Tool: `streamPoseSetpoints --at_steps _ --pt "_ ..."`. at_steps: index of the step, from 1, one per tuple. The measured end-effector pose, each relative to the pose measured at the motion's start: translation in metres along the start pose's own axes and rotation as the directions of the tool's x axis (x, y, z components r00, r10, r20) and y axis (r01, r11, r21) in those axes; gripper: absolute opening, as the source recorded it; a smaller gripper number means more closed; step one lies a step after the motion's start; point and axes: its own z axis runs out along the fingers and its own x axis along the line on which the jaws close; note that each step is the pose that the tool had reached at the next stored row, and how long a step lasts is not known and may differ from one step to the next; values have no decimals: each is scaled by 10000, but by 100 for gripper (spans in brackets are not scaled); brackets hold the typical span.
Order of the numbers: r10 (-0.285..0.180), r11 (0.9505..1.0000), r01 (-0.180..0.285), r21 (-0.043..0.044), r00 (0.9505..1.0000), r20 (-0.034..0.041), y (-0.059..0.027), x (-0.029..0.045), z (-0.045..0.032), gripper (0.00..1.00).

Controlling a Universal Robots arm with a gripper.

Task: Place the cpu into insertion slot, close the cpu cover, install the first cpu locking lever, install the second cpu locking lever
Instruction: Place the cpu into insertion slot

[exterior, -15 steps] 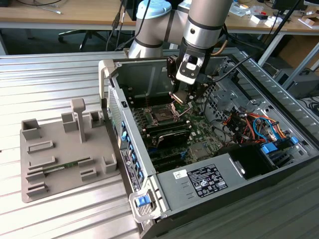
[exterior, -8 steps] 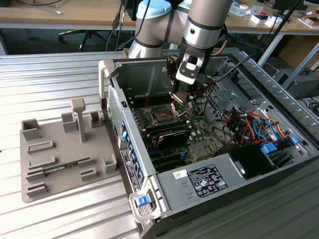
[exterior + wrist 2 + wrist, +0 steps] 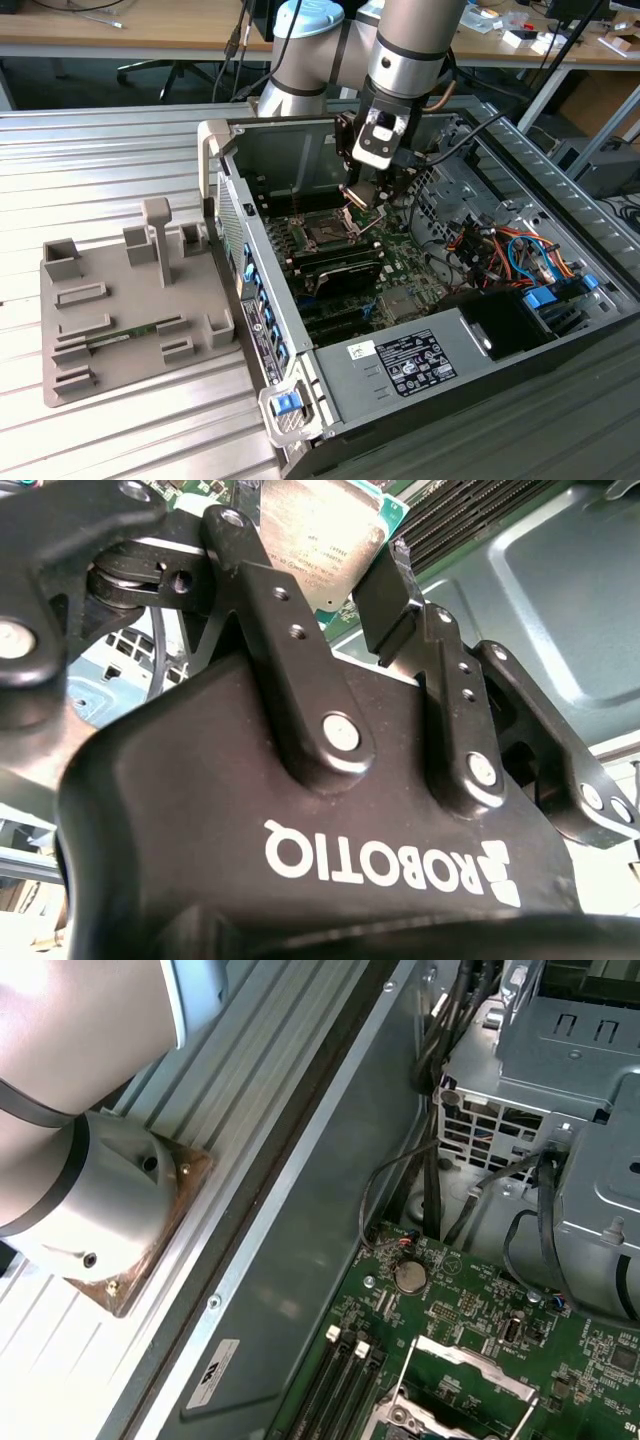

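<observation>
The tool pinches the cpu by two of its edges. In the exterior view, the cpu hangs tilted near the insertion slot, up and toward that view's right.

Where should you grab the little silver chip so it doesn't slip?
By two opposite thin edges, coming from its silver top side. The cpu is a thin flat square, so only its edges give something to squeeze. The gripper holds it that way now.

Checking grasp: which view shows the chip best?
Second wrist view: the chip is held close up in the gripper. Exterior view has it small under the gripper. First wrist view faces the socket.
</observation>
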Motion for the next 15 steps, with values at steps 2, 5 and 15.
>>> streamPoseSetpoints --at_steps 2,5,15 --pt "42 10000 -42 2 10000 3 0 0 0 54" --pt "129 9999 -129 4 9999 9 0 0 2 54" --pt "263 9997 -263 7 9997 18 -1 0 5 54"
